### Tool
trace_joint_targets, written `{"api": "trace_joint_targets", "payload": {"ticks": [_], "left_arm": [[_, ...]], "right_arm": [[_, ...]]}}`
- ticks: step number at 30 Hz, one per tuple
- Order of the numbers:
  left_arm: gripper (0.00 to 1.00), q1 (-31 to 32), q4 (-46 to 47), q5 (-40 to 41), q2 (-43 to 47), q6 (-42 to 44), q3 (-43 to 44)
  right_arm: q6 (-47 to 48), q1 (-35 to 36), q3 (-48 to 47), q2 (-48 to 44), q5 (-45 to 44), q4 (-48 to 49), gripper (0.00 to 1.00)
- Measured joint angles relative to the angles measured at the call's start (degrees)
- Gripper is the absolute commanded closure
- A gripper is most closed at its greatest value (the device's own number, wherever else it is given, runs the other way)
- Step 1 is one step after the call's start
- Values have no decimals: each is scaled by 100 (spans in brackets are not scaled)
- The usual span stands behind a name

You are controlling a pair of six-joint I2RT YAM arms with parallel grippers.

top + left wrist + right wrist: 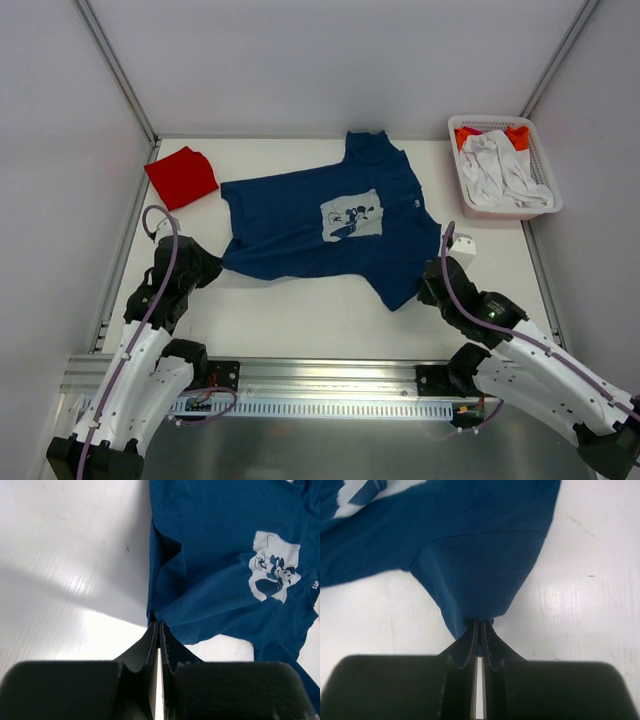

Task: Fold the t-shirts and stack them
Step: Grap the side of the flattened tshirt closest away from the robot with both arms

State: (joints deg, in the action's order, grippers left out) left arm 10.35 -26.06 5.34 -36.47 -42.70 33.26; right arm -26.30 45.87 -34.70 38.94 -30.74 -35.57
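Jaws of the left gripper (159, 626) are clenched on the near left corner of the navy shirt (320, 225), with a bunched fold of blue cloth pinched between the tips. The right gripper (480, 623) is likewise clamped tight, grasping the narrow end of a sleeve at the shirt's near right corner.

The navy shirt lies spread, print up and slightly wrinkled, across the middle of the white table (300, 315). Its pale square print (352, 216) shows a cartoon figure in blue. A small white mark (412, 203) sits just right of the print; in the left wrist view it looks like lettering, cut off at the frame edge and unreadable.

The red shirt (182, 177) lies folded to the far left of the navy shirt, close to it but apart. A small white item (462, 243) sits on top of the right gripper, just beside the navy shirt's right edge; what it is I cannot tell. To the far right of the navy shirt stands a white slatted basket (546, 208), holding crumpled white cloth (495, 170) over orange cloth (517, 135).
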Motion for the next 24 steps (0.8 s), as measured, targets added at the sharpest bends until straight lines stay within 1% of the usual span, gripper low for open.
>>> {"api": "trace_joint_targets", "payload": {"ticks": [5, 13, 24], "left_arm": [[100, -111, -337, 149, 321, 13, 4], [100, -146, -737, 280, 629, 13, 151], [100, -184, -798, 402, 428, 11, 308]], "right_arm": [[144, -352, -164, -278, -229, -262, 100], [542, -828, -439, -310, -334, -387, 100], [968, -1178, -765, -149, -328, -417, 100]]}}
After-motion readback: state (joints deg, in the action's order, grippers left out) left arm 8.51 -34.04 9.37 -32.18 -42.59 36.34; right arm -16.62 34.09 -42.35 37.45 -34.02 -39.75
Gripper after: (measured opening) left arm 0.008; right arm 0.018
